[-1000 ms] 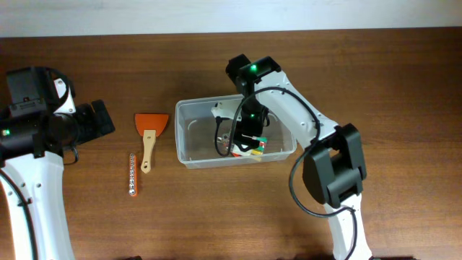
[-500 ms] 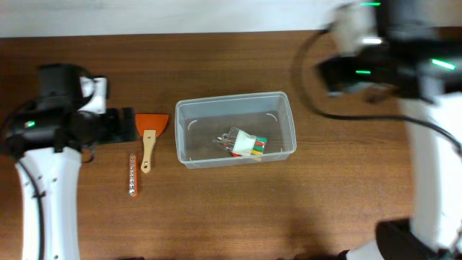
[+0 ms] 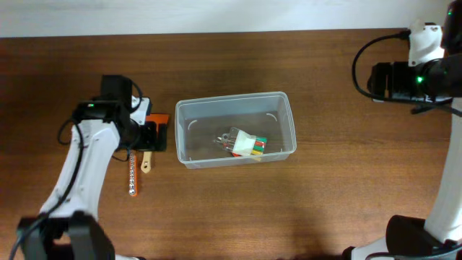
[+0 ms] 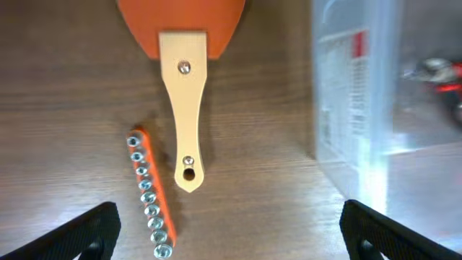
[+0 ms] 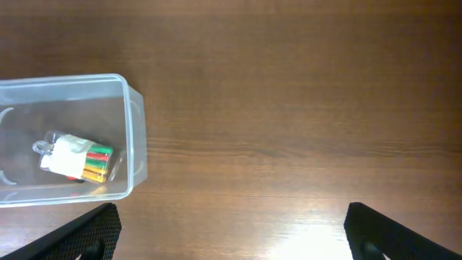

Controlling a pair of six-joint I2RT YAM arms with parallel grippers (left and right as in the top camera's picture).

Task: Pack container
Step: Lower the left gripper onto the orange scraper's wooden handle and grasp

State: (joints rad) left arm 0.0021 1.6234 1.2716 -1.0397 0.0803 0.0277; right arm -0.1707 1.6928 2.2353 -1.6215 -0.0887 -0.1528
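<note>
The clear container sits mid-table and holds a small bundle of coloured pieces. It also shows in the left wrist view and the right wrist view, where the bundle lies inside. An orange scraper with a wooden handle and an orange strip of metal bits lie left of the container. My left gripper is open above the scraper's handle; in the overhead view it covers the blade. My right gripper is open and empty over bare table at the far right.
The strip of bits lies parallel to the scraper handle, close to its left. Brown wooden table all around; its far edge runs along the top of the overhead view.
My right arm has left the container and swung to the far right, leaving the bundle inside. My left arm has moved right over the scraper.
</note>
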